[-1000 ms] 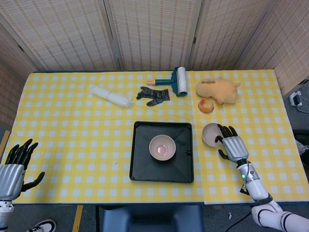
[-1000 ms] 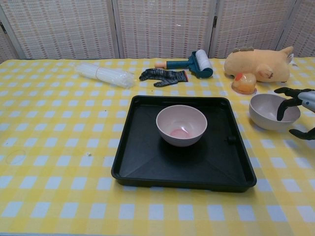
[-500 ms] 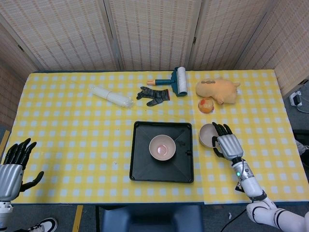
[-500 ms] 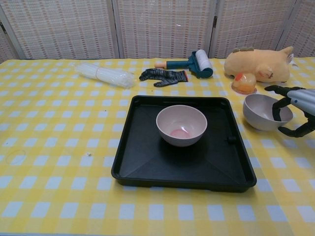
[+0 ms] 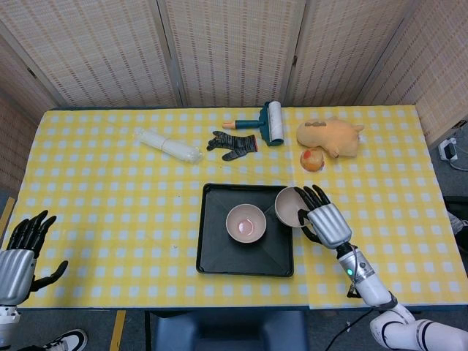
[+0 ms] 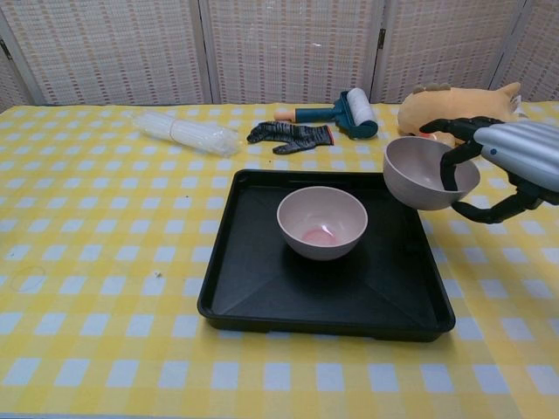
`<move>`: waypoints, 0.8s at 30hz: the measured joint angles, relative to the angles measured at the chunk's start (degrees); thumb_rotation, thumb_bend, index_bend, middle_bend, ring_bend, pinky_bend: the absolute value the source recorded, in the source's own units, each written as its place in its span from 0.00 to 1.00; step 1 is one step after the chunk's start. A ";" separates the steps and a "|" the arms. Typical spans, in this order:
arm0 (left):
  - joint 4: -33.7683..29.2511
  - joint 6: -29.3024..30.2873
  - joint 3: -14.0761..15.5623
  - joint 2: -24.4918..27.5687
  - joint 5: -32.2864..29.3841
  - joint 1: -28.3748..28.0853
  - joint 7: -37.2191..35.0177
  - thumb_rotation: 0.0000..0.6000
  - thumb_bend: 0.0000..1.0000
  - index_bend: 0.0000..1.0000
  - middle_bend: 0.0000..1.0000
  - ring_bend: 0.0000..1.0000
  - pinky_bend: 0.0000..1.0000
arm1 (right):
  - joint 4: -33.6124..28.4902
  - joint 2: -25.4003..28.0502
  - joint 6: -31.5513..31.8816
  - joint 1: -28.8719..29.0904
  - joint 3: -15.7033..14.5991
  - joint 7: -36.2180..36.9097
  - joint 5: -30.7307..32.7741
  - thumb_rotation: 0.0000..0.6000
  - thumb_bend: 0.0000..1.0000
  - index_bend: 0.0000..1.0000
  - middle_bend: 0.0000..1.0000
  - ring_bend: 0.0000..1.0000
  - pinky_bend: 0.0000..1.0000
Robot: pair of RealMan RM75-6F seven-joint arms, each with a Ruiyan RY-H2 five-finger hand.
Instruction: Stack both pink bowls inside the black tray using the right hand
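Tray [image 5: 246,259] [image 6: 262,297] black, centre of the checked table [image 5: 102,219] [image 6: 96,262], one pink bowl [image 5: 246,223] [image 6: 322,221] upright inside it. Right hand [image 5: 322,221] [image 6: 507,166] grips second bowl [image 5: 290,206] [image 6: 428,173] by the rim, fingers [image 6: 452,162] hooked inside, thumb underneath; bowl lifted, tilted, above the tray's right edge, beside the first bowl, not touching it. Left hand [image 5: 20,247] at lower left, over the table's front-left corner, fingers spread, holding nothing. Lint roller [image 5: 269,122] [image 6: 349,112], glove [image 5: 234,143] [image 6: 293,135] and plush [image 5: 330,136] [image 6: 458,109] along the far side.
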 measured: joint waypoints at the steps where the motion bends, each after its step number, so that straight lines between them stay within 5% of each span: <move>1: -0.08 -0.02 0.02 0.06 0.01 -0.01 0.04 1.00 0.32 0.00 0.00 0.06 0.05 | -1.05 0.28 -0.16 0.81 0.21 -0.41 -0.65 1.00 0.43 0.66 0.09 0.02 0.00; 14: -0.83 0.96 -0.28 1.47 -0.65 0.62 -1.73 1.00 0.32 0.00 0.00 0.06 0.05 | -3.74 -4.43 -6.68 8.67 3.42 -4.93 -0.36 1.00 0.43 0.66 0.09 0.02 0.00; 24: -0.97 1.29 -0.48 2.18 -0.68 0.86 -3.15 1.00 0.32 0.00 0.00 0.05 0.05 | -2.76 -7.09 -7.17 9.40 1.88 -7.36 -0.02 1.00 0.43 0.66 0.09 0.02 0.00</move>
